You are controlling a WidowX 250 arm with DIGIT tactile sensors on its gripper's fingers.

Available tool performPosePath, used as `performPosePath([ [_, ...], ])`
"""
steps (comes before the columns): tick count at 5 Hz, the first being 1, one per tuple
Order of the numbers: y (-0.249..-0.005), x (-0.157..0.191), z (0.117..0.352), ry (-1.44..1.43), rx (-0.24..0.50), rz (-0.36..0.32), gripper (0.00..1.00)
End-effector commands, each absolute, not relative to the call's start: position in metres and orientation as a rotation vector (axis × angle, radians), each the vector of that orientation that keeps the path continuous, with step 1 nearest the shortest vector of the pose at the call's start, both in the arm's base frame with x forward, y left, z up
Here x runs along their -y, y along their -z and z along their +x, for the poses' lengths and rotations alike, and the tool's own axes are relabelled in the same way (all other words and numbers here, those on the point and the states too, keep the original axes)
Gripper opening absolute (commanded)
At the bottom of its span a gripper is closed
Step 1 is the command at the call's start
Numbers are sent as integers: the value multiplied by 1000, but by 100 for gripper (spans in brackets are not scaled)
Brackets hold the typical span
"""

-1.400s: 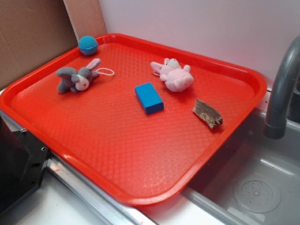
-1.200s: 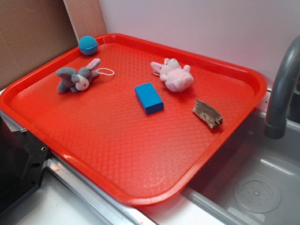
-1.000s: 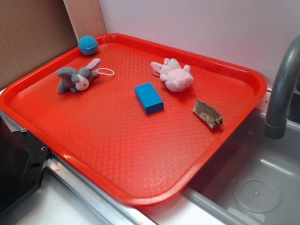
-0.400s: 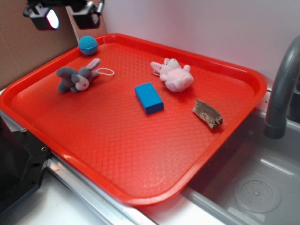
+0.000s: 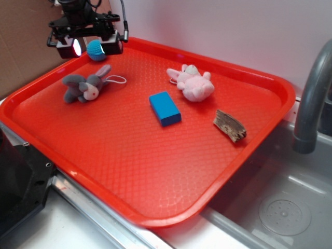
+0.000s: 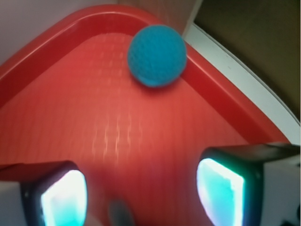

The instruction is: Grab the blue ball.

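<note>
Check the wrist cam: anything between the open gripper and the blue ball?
Nothing visible. In the wrist view only bare red tray lies between the gripper and the blue ball, which sits in the tray's corner against the rim. The grey plush bunny lies under the gripper.

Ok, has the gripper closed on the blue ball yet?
No, the wrist view shows the gripper open, fingers spread apart, and the blue ball lying ahead in the tray's corner, untouched.

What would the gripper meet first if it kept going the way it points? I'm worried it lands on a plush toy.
Most likely the grey plush bunny: the gripper is open, with the ball ahead beyond the pads. Depth remains unclear.
</note>
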State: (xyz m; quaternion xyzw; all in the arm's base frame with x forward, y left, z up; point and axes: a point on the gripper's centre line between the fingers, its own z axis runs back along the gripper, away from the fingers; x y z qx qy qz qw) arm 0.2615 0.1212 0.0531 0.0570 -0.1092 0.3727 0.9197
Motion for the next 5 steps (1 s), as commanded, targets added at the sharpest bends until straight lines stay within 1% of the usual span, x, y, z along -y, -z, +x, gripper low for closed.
performPosePath([
  [1,-59,-155,299,-798,258,124,100],
  [2,-59,-159,310,-784,256,138,100],
  [3,-50,-176,310,-755,266,152,100],
  [4,-44,-190,311,-761,253,157,100],
  [5,-48,-197,317,-752,263,178,100],
])
